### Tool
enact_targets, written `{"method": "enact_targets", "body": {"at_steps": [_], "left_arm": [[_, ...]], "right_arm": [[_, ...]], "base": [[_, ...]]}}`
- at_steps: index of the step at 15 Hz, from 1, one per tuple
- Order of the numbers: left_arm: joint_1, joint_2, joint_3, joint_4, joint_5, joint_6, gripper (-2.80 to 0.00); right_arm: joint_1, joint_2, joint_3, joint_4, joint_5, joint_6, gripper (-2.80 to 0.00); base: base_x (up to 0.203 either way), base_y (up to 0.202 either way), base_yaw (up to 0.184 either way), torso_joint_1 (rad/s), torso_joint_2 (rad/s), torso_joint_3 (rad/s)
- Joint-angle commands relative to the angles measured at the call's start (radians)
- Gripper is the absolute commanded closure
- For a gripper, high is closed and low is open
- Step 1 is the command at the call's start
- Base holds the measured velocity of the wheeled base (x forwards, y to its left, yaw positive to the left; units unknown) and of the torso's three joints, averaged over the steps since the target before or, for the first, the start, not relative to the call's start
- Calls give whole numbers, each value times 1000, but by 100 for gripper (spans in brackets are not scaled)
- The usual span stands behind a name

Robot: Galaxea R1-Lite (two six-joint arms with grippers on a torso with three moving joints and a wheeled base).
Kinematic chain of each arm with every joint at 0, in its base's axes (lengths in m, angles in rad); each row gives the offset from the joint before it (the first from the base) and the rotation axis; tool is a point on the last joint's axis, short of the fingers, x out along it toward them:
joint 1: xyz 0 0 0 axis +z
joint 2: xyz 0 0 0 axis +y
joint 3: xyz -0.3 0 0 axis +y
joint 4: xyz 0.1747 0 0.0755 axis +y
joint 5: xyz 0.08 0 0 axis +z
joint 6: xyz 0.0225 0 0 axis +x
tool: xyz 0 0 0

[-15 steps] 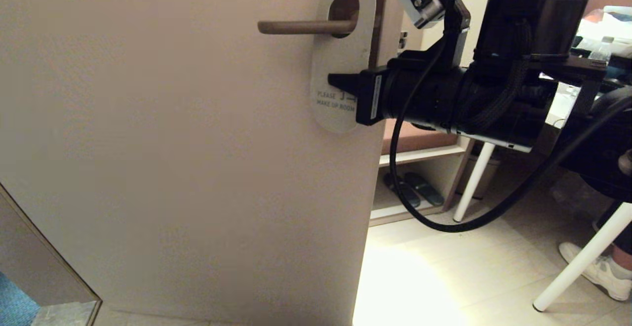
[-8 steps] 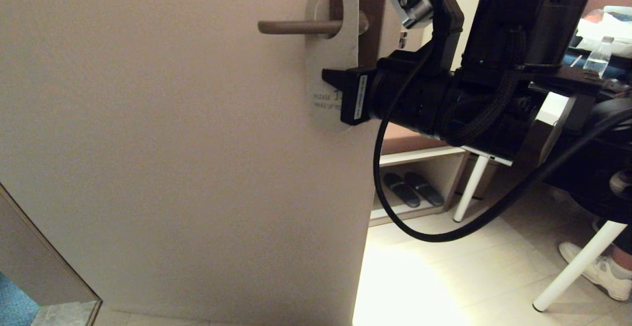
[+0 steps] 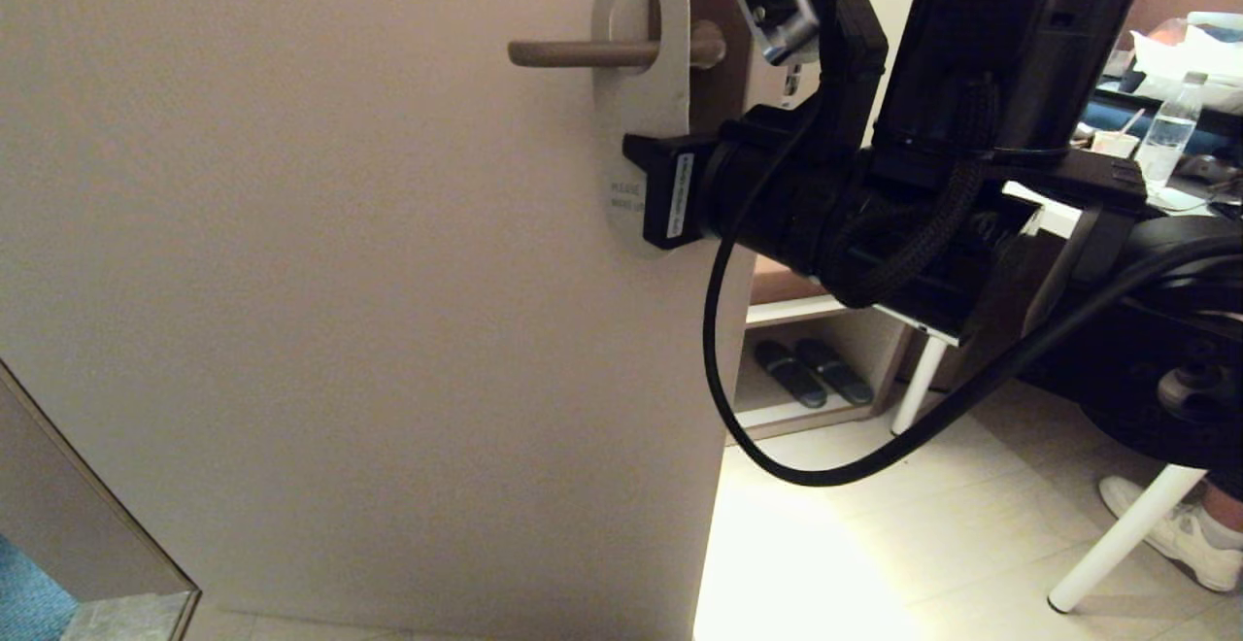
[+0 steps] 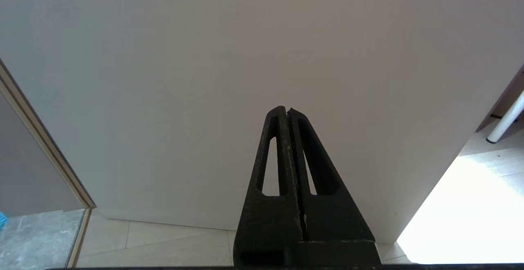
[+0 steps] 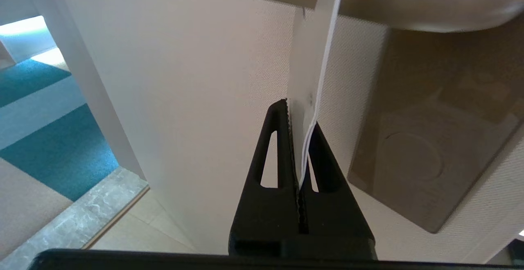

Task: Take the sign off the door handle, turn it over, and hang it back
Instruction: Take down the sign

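Your right gripper [image 3: 641, 151] is at the door, reaching in level from the right. Its fingers [image 5: 282, 139] are pinched on the lower part of the sign [image 3: 641, 87]; in the right wrist view the card's thin white edge runs down between the two fingers, so you have a firm edge-on grip.

The sign is on the door handle [image 3: 583, 52]: the lever passes through its big hole, and the card sits toward the inner end of the lever, a little off the brown backplate [image 3: 723, 87]. Its off-white face is toward you, turned partly edge-on, with the first letters of "PLEASE" and "MAKE UP" readable just left of the gripper body.

The door [image 3: 340, 282] fills the left of the head view. Past its right edge you can see a pair of dark slippers [image 3: 814, 371] on a low shelf, and white legs of furniture on the tiled floor.

Your left gripper [image 4: 288, 112] shows only in its own wrist view, fingers pressed together on nothing, facing the bare door low down.
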Motion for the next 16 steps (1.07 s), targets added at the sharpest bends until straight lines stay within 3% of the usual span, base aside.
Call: {"method": "enact_targets", "body": {"at_steps": [1, 10, 16], "left_arm": [[1, 1, 0, -1, 1, -1, 0], [1, 1, 0, -1, 1, -1, 0], [0, 1, 0, -1, 1, -1, 0]], "right_arm": [[2, 11, -1, -3, -6, 0, 0], [28, 45, -4, -38, -114, -15, 0], [39, 80, -21, -38, -140, -23, 0]], "base": [[0, 0, 0, 0, 0, 0], [0, 0, 0, 0, 0, 0], [0, 0, 0, 0, 0, 0]]}}
